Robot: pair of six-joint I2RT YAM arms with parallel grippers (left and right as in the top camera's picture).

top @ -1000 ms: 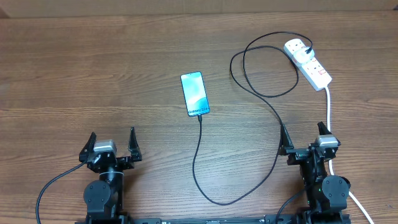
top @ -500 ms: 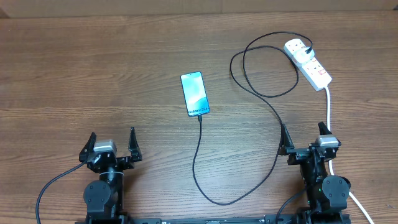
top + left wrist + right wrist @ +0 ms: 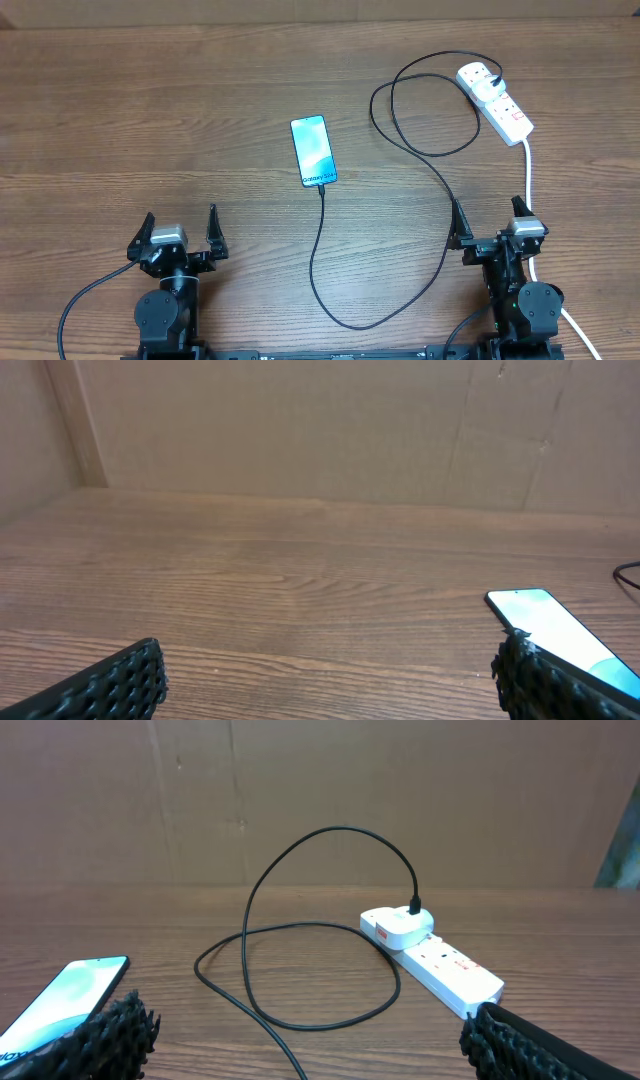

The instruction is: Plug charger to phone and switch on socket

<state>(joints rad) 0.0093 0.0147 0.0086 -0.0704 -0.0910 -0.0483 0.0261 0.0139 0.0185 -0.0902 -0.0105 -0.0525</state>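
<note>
A slim rectangular smartphone with a lit cyan-blue screen (image 3: 314, 151) lies flat near the middle of the brown wood-grain table (image 3: 150, 100), its dark text at the short end nearer the arms. A long thin black charger cable (image 3: 312, 262) meets that near short edge. How deep its tip sits cannot be told. From there the cable runs toward the arms, bends round between them, climbs past the right arm and curls into a wide loop. It ends in a small black tip pushed into a white block with a red mark (image 3: 397, 927). That block sits on the far end of the white oblong extension socket strip (image 3: 497, 100), at the table's far right. The strip carries red markings, and its thick white cord (image 3: 528, 170) trails back beside the right arm. The switch positions are too small to read.

The left gripper (image 3: 181, 222) and the right gripper (image 3: 487, 220) both sit at the near edge, jaws spread wide and holding nothing, well apart from phone and strip.
</note>
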